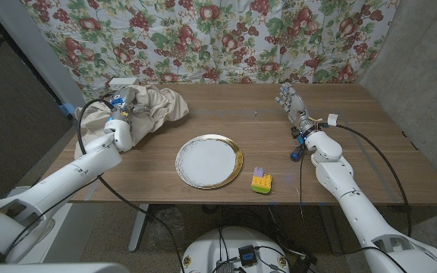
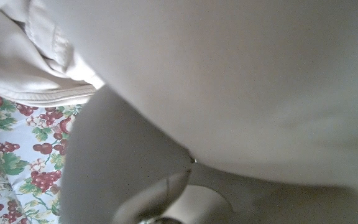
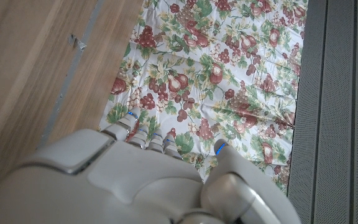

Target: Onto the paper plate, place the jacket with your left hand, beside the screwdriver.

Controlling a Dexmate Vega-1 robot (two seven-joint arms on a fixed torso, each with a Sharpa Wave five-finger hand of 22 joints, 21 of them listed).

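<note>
A beige jacket (image 1: 156, 110) lies bunched at the table's far left corner. My left hand (image 1: 122, 104) is against its left side with its fingers in the folds. Whether they grip the cloth cannot be made out. In the left wrist view the jacket's pale cloth (image 2: 241, 81) hangs right in front of the camera. The paper plate (image 1: 236, 163), white with a gold rim, sits bare at the table's middle. My right hand (image 1: 292, 101) points level toward the floral cloth at the far right, fingers apart, holding nothing. A small dark blue tool (image 1: 296, 155), perhaps the screwdriver, lies beside my right forearm.
A small toy block (image 1: 261, 180), green, yellow and purple, stands just right of the plate near the front edge. A floral cloth (image 1: 226, 38) hangs behind the table. A black cable (image 1: 370, 144) loops from the right wrist over the table's right side.
</note>
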